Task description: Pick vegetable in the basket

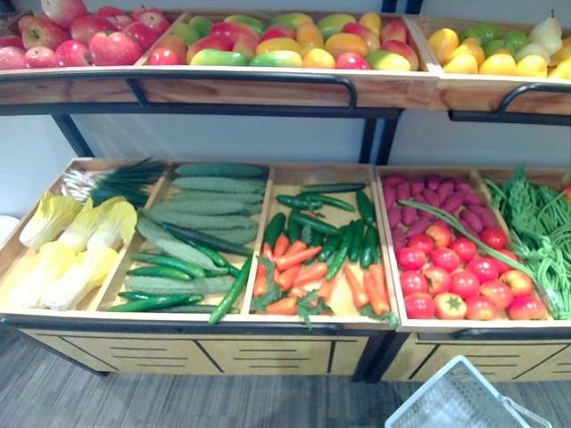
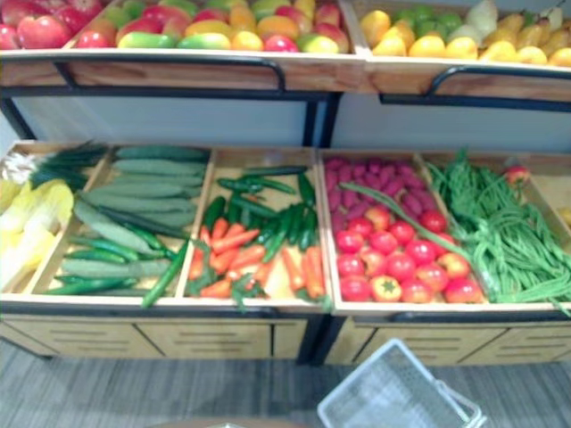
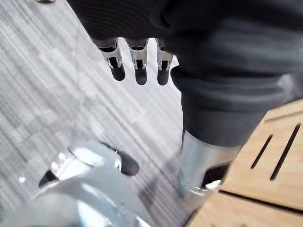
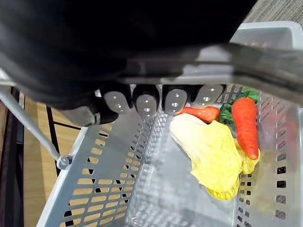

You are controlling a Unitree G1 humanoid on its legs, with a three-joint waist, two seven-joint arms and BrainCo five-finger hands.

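Note:
My right hand (image 4: 147,101) is shut on the grey handle (image 4: 227,66) of a white plastic basket (image 4: 104,189). Inside the basket lie two orange carrots (image 4: 246,125) and a yellow-green cabbage (image 4: 210,156). A corner of the basket (image 1: 464,401) shows at the bottom right of the eye views, in front of the stand. My left hand (image 3: 137,66) hangs over the grey floor with straight fingers, holding nothing. The lower shelf holds carrots (image 1: 294,267), green chillies (image 1: 343,245), cucumbers (image 1: 192,223), cabbages (image 1: 76,245), tomatoes (image 1: 459,276), purple sweet potatoes (image 1: 428,201) and green beans (image 1: 540,232).
An upper shelf (image 1: 241,89) with apples, mangoes and pears overhangs the back of the vegetable trays, with a black rail along its front. The wooden stand's front panel (image 1: 196,352) rises from the grey floor (image 1: 134,397).

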